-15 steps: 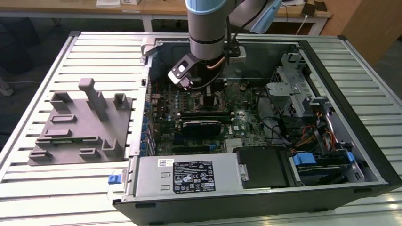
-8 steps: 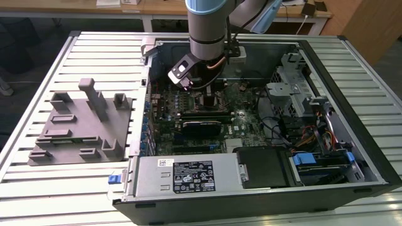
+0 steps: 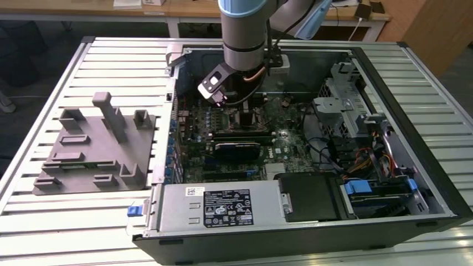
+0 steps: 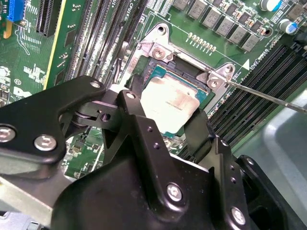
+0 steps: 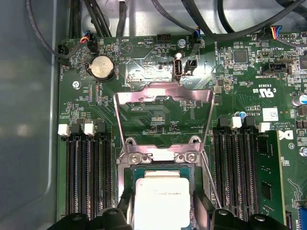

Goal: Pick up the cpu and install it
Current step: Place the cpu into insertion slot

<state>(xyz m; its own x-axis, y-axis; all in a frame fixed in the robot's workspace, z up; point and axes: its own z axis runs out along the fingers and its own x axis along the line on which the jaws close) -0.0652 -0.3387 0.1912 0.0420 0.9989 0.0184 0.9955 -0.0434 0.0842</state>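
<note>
Gripper (image 4: 164,120) is down inside the open computer case (image 3: 310,235), over the motherboard (image 5: 144,52). Its black fingers (image 4: 125,103) sit on two opposite edges of the cpu (image 4: 170,101) and look clamped on it, silver top up. The cpu lies flat in or just above the socket (image 4: 160,71); I can't tell if it's fully seated. The load plate (image 5: 163,96) is flipped back on the far side and the lever (image 4: 268,98) is swung out, so the socket stays clear for the chip. Grey fixture (image 3: 96,144) sits on the table (image 3: 66,233), at the exterior view's left of the case.
</note>
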